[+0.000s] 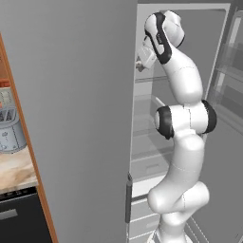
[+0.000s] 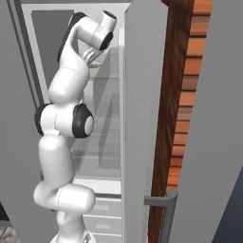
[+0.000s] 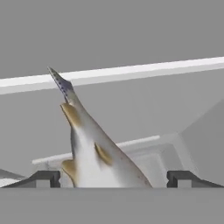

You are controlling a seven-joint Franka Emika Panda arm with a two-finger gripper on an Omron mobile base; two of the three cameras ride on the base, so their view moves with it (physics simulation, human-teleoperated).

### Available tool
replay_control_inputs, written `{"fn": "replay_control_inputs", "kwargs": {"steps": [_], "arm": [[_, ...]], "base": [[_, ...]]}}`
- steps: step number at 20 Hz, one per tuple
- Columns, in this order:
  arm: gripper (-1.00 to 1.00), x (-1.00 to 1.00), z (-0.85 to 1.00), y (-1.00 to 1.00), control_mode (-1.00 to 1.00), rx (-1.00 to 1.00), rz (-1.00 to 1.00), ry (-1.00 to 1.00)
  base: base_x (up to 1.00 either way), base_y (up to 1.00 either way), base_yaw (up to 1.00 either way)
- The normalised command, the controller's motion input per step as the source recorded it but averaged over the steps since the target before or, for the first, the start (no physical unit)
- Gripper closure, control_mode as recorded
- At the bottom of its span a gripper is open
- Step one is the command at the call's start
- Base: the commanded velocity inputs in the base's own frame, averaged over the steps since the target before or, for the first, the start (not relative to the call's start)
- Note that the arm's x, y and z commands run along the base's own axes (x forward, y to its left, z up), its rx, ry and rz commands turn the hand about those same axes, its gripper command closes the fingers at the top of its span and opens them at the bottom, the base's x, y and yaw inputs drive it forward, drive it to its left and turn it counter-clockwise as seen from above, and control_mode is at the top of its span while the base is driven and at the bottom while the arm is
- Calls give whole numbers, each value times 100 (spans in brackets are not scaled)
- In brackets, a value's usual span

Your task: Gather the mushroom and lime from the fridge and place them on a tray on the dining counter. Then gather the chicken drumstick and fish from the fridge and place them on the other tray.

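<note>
Deep inside the open fridge [image 1: 185,57], near its top shelf, the white arm reaches up and in, with the gripper [image 3: 113,178] pointed at the fish [image 3: 94,153]. In the hand view the fish fills the lower middle: a pale grey-white body with tan fins and a narrow, darker tail that rises toward the upper left. It lies between the 2 dark fingertips [image 3: 41,178], which stand wide apart at either side of it, with a clear gap on both flanks. The jaws are spread nearly as wide as they go and hold nothing; the fish is not gripped yet.

Judging by its look, the fish should be light, smooth-skinned and tapered, so it could slide out of a pinch placed too near the tail. The thick part of the body, just behind the side fins and squarely between the fingers, seems the better place to close on it. The tail is too thin to give the pads much to bite. A hold across the broad flanks should also keep it from swinging when lifted off the glass shelf [image 3: 131,72].

Both base views show the hand high in the white interior, in the left one near the door edge. Whether the fish rests flat or leans on something cannot be told.
</note>
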Motion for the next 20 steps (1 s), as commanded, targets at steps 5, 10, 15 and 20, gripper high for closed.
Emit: {"fn": "replay_control_inputs", "kwargs": {"steps": [5, 10, 15, 20], "arm": [[-100, 0, -12, 0, -100, -3, 13, 0], [100, 0, -19, 0, -100, -4, 8, 1], [100, -1, -18, -7, -100, -2, 5, 1], [100, -28, -10, -32, -100, 0, 2, 0]], "base": [[0, 0, 0], [0, 0, 0], [0, 0, 0], [0, 0, 0]]}}
